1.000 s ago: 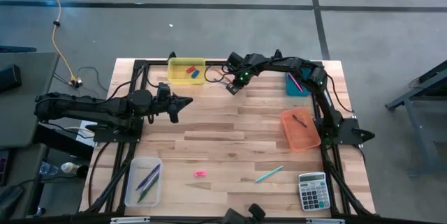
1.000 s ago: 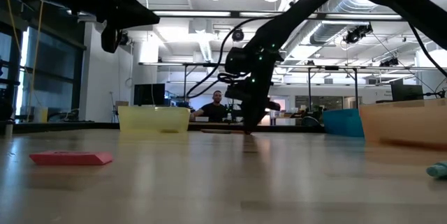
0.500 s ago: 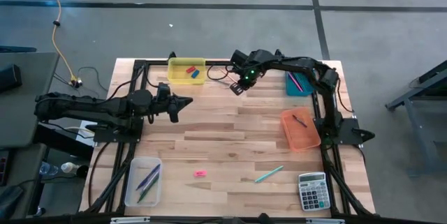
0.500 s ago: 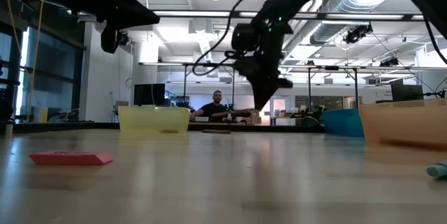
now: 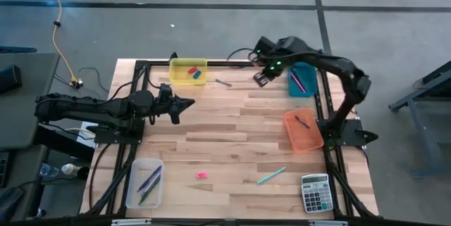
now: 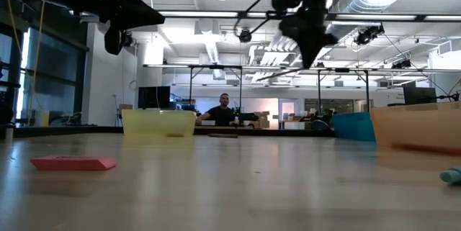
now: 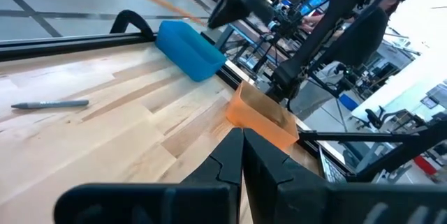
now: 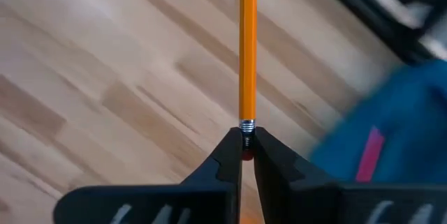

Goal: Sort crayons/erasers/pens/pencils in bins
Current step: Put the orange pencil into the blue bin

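Overhead, right arm reached across the table's far edge, its elbow raised over the right side, and the right gripper (image 5: 262,78) hung just beside the teal bin (image 5: 301,85). The left arm lay stretched out level on the left side, the left gripper (image 5: 187,102) pinched together and empty. Red and blue erasers (image 5: 193,74) lay in the yellow bin (image 5: 188,71); a pink eraser (image 5: 202,175) sat on the near boards, between the clear bin (image 5: 144,182) and a teal stick (image 5: 271,176). The orange bin (image 5: 304,130) stood at the right.

Table-level, the right gripper (image 6: 314,60) hung high above the wood, pointing down.

Left wrist view showed its fingers (image 7: 230,155) pressed together, a grey pen (image 7: 50,103) lying beyond.

Right wrist view showed the fingers (image 8: 229,160) clamped narrowly on an orange pencil (image 8: 247,49) at its metal band.
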